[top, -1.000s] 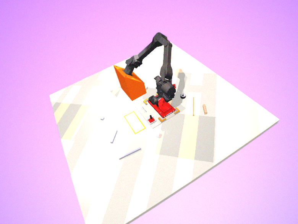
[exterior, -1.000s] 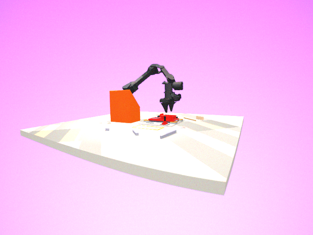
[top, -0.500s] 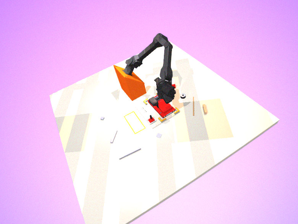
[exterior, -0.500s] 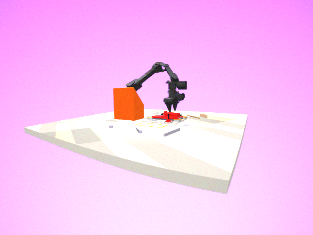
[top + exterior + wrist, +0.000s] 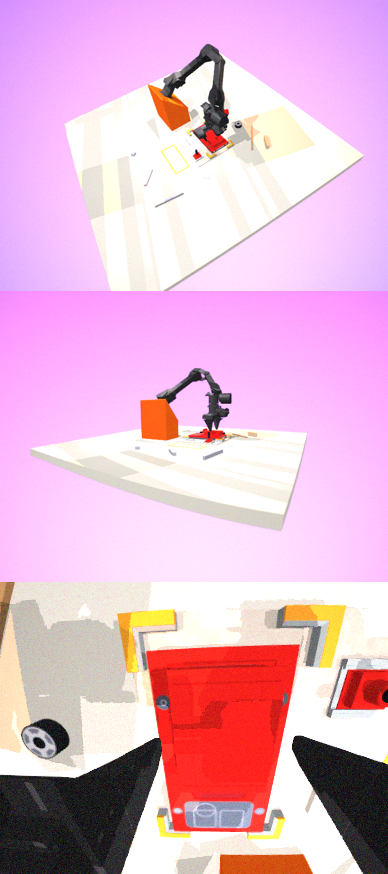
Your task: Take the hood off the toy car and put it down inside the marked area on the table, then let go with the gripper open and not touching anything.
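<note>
The red toy car (image 5: 218, 148) (image 5: 197, 435) (image 5: 225, 655) stands between yellow corner brackets. Its hood (image 5: 214, 139) (image 5: 220, 433) (image 5: 225, 752) appears to be the raised red panel on top, in place on the car. My gripper (image 5: 214, 135) (image 5: 213, 429) (image 5: 225, 742) is open and empty, pointing down over the car. In the wrist view its fingertips stand one on each side of the car, with small gaps; their exact height is hard to tell. The marked area is a yellow outline (image 5: 168, 162) (image 5: 185, 446) on the table beside the car, with nothing inside.
An orange wedge block (image 5: 173, 113) (image 5: 153, 419) (image 5: 265, 865) stands behind the car. A red piece with a black post (image 5: 196, 155) (image 5: 362, 689) lies between car and outline. A wheel (image 5: 238, 124) (image 5: 45, 738) lies on the car's other side. Grey bars (image 5: 169, 200) lie farther off.
</note>
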`<state>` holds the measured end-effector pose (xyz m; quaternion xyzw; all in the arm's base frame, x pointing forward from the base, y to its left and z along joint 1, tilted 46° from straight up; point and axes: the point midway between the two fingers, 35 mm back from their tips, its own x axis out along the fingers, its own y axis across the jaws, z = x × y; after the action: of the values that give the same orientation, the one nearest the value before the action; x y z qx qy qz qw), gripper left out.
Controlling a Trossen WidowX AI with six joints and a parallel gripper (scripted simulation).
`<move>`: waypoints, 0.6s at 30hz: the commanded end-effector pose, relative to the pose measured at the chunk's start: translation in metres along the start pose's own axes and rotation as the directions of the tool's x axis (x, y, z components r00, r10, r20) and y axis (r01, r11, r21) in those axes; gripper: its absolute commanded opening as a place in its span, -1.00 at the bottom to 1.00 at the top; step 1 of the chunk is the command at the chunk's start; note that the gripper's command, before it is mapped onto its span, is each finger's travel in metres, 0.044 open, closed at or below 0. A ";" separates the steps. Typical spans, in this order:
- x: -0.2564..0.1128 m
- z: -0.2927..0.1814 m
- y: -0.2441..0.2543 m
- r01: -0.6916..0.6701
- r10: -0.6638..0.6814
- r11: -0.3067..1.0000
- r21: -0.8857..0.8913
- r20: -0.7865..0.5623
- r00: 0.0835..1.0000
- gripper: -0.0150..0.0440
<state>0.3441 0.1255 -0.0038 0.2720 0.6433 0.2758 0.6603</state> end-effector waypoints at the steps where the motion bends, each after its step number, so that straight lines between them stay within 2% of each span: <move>1: 0.002 0.000 0.001 -0.004 0.004 1.000 0.006 -0.001 1.000 1.00; 18: 0.011 0.000 0.001 -0.005 0.005 1.000 0.006 -0.001 1.000 1.00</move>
<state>0.3443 0.1320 -0.0097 0.2726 0.6432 0.2764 0.6600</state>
